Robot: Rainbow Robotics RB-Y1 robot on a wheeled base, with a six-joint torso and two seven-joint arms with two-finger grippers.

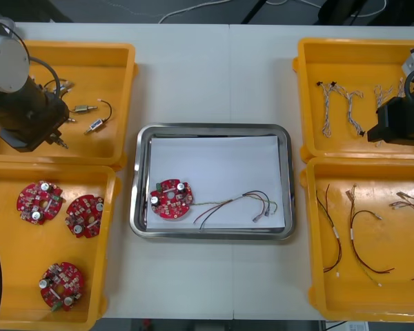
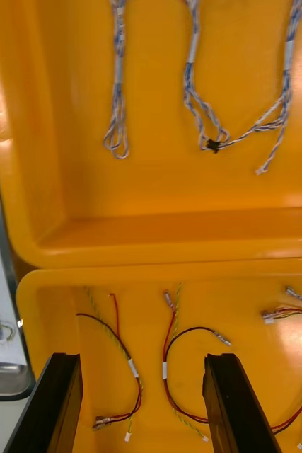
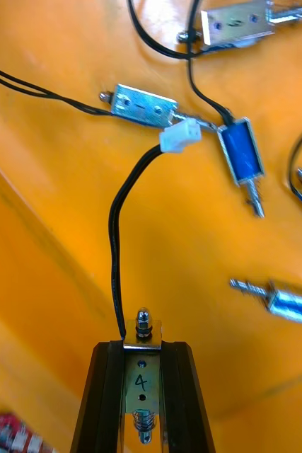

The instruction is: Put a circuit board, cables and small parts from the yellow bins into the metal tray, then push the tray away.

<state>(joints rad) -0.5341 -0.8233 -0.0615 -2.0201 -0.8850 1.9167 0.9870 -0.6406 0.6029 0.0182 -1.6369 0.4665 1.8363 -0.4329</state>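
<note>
My left gripper point(image 3: 142, 348) is shut on a small metal part point(image 3: 142, 381) marked "4", whose black cable point(image 3: 115, 233) trails up to a white plug. It hangs over the far left yellow bin point(image 1: 117, 62), where the left gripper point(image 1: 57, 138) sits by several other small metal parts point(image 1: 86, 109). The metal tray point(image 1: 142, 141), white inside, holds a red circuit board point(image 1: 171, 200) and a red and yellow cable point(image 1: 243, 203). My right gripper point(image 2: 142, 364) is open above the front edge of the far right bin.
Three more circuit boards point(image 1: 83, 216) lie in the near left bin point(image 1: 7, 276). Twisted blue and white cables point(image 1: 338, 103) lie in the far right bin point(image 1: 305, 69), under the right arm point(image 1: 400, 121). Bare table lies beyond the tray.
</note>
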